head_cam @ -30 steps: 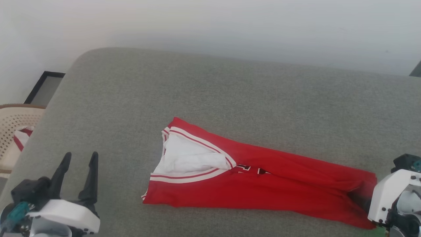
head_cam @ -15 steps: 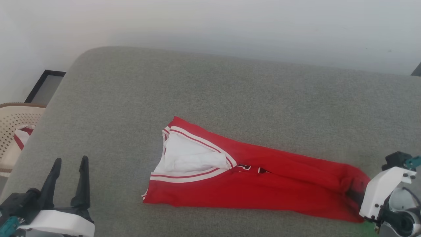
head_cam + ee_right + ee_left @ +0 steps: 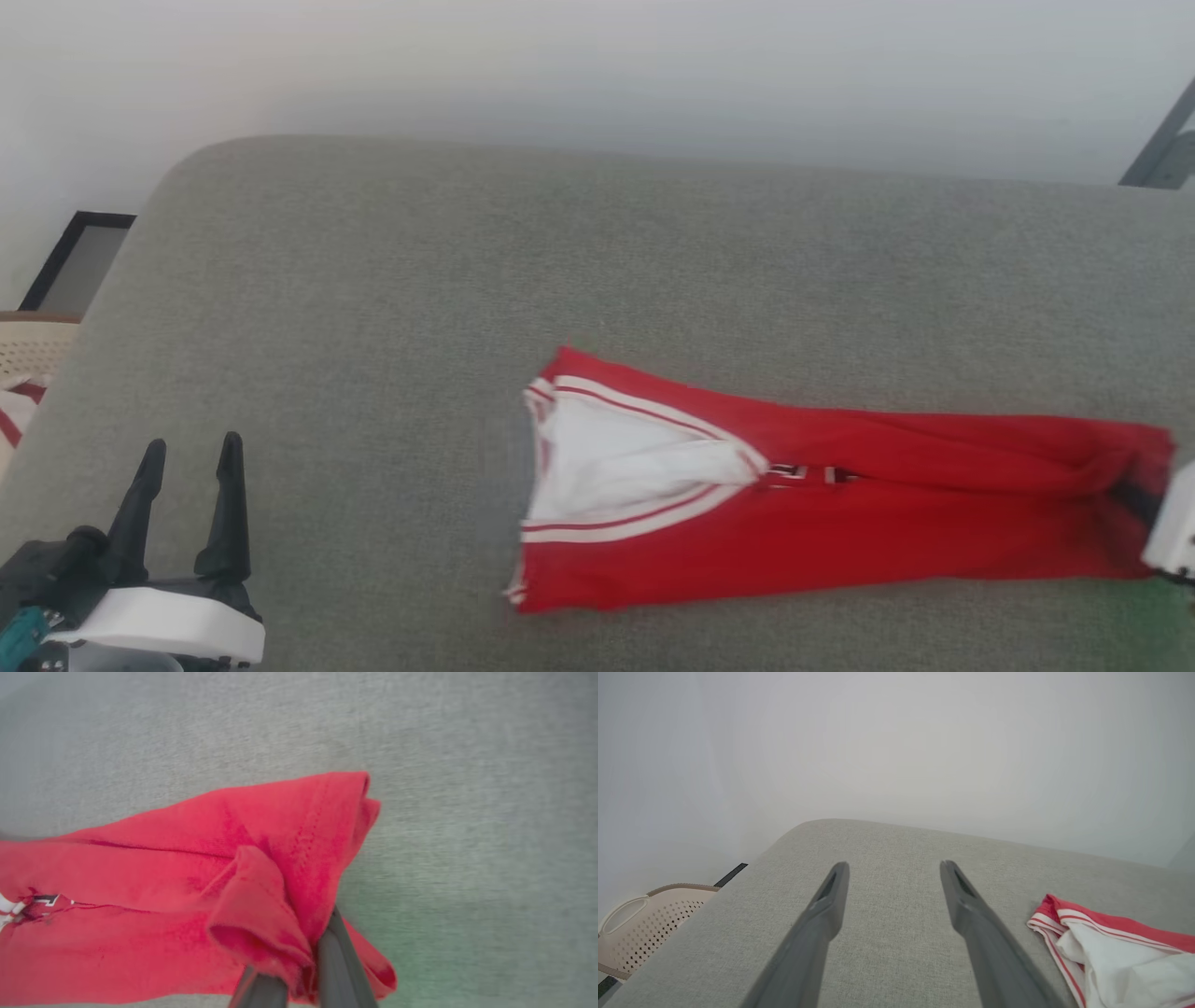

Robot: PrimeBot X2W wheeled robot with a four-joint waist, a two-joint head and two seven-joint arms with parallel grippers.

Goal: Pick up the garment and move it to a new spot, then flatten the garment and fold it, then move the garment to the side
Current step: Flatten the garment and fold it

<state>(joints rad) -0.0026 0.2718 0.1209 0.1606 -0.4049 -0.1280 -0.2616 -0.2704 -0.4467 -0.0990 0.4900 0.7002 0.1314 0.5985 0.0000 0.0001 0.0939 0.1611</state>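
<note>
Here, garment (image 3: pixel 840 551) in right end effector (image 3: pixel 306 975).

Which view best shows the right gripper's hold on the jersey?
Right wrist view: the right gripper pinches a fold of the red jersey. Head view shows the jersey whole, the pinch at the frame edge. Left wrist view shows its striped collar.

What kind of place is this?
Probably a home-style laundry corner: a grey fabric-covered pad with a red garment on it, a perforated beige laundry basket beside it, and a plain white wall behind.
</note>
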